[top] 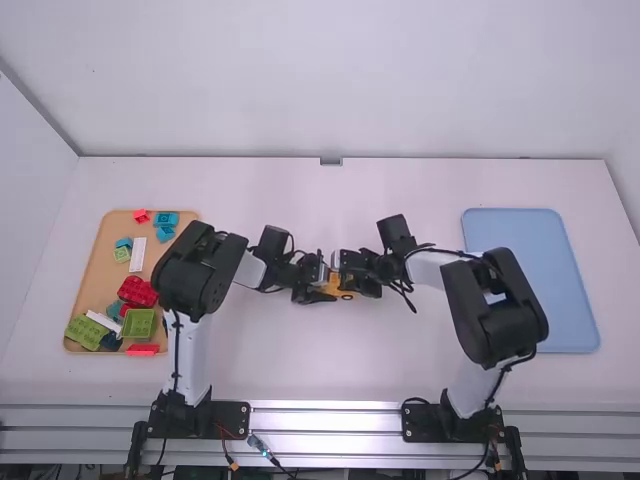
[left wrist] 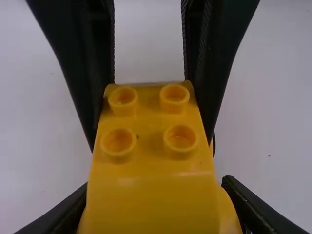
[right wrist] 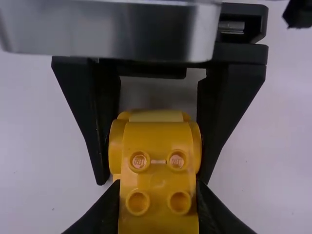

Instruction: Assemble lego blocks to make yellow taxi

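Note:
Near the middle of the table in the high view, my left gripper (top: 318,284) and right gripper (top: 352,276) face each other at a small yellow taxi body (top: 340,292). In the left wrist view the yellow body (left wrist: 153,161) has four studs on its top and a smooth raised part lower down; my left gripper (left wrist: 156,190) is shut on that lower end, while the right one clasps the studded end. In the right wrist view, my right gripper (right wrist: 157,187) is shut on the yellow body (right wrist: 158,170), whose farther, rounded end lies between the left one's fingers.
On the left, a wooden-coloured tray (top: 97,270) holds loose blocks, among them a red block (top: 137,292), a green block (top: 139,323) and a white block (top: 138,254). A blue tray (top: 545,290) lies at the right, beside the right arm.

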